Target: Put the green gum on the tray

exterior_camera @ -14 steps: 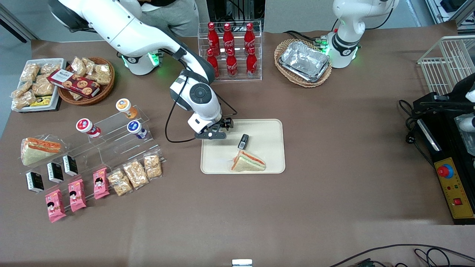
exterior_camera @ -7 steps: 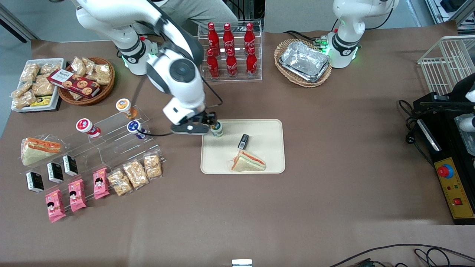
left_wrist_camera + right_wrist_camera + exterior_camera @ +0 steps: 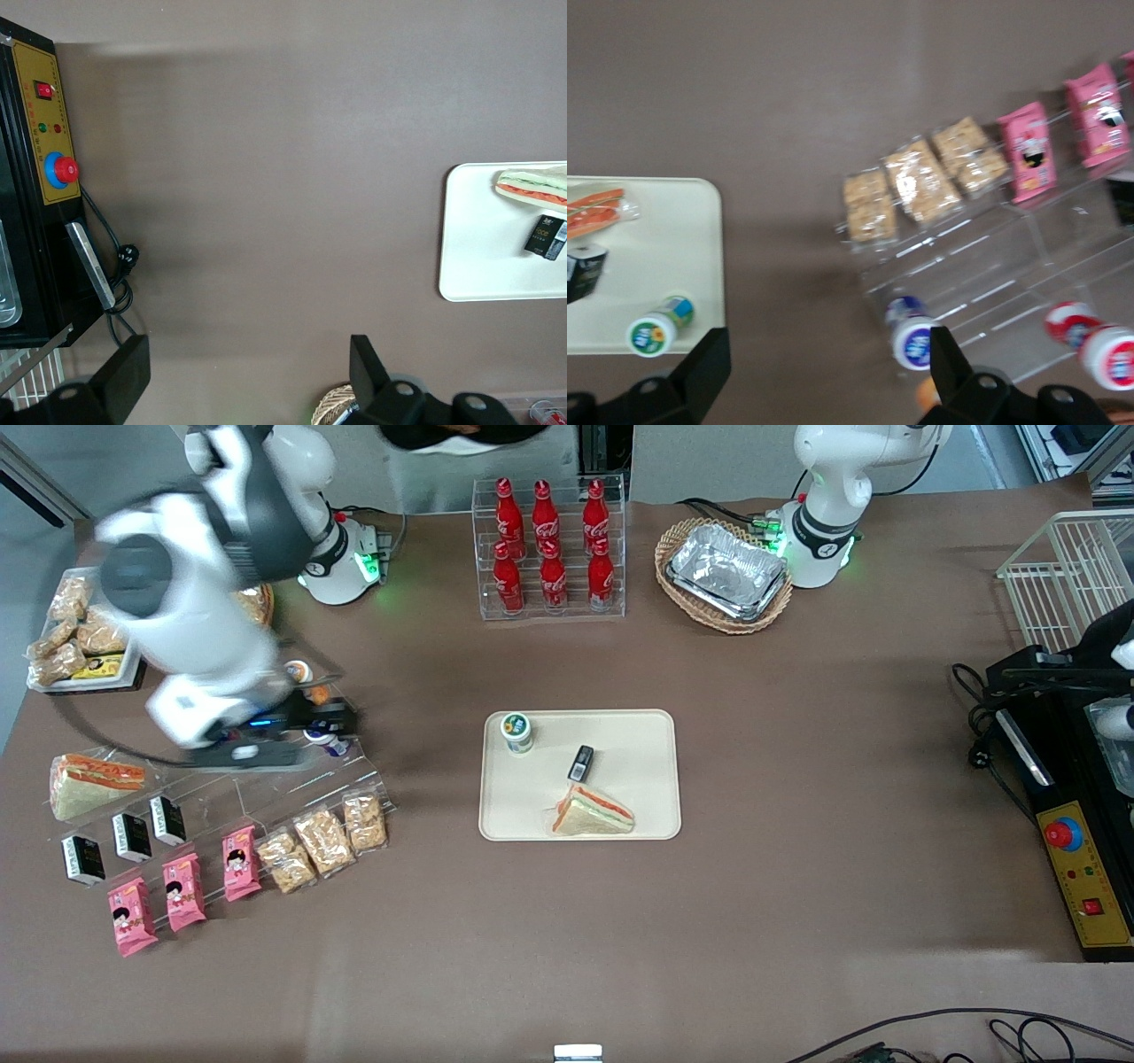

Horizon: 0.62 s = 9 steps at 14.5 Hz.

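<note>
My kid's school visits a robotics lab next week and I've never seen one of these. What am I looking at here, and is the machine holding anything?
These are two white robot arms bolted to a brown table. One picture looks down on the table from the front; the other two come from cameras on the arms' wrists. The working arm's gripper hangs over a clear plastic display stand of snacks, toward that arm's end of the table. Its fingers are open and hold nothing. In the middle lies a cream tray. On it stand a green gum canister, a small dark packet and a wrapped sandwich. So the gum is already on the tray. Red bottles and a basket of foil trays stand farther from the front camera.
</note>
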Available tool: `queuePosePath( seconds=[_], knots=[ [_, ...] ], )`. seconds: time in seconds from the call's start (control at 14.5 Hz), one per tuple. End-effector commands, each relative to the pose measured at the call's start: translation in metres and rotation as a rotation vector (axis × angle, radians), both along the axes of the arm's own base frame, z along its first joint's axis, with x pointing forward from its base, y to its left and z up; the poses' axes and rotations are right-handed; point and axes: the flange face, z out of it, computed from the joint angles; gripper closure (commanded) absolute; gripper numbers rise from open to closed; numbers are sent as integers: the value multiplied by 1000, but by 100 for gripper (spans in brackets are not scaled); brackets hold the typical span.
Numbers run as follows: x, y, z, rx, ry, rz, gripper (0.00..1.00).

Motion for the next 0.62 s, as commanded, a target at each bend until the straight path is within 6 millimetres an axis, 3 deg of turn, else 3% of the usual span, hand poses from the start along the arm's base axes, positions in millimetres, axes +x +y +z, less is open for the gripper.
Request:
queuePosePath(
  seconds=[0.0, 0.07, 0.28, 0.42, 0.55],
  knots=[
    [10, -58, 39, 20, 11, 5, 0],
    [8, -67, 45, 18, 1, 2, 0],
    [7, -68, 50, 16, -7, 4, 0],
    [12, -91, 62, 17, -28, -28, 0],
    [7, -131, 70, -10, 0, 13, 0]
  ],
)
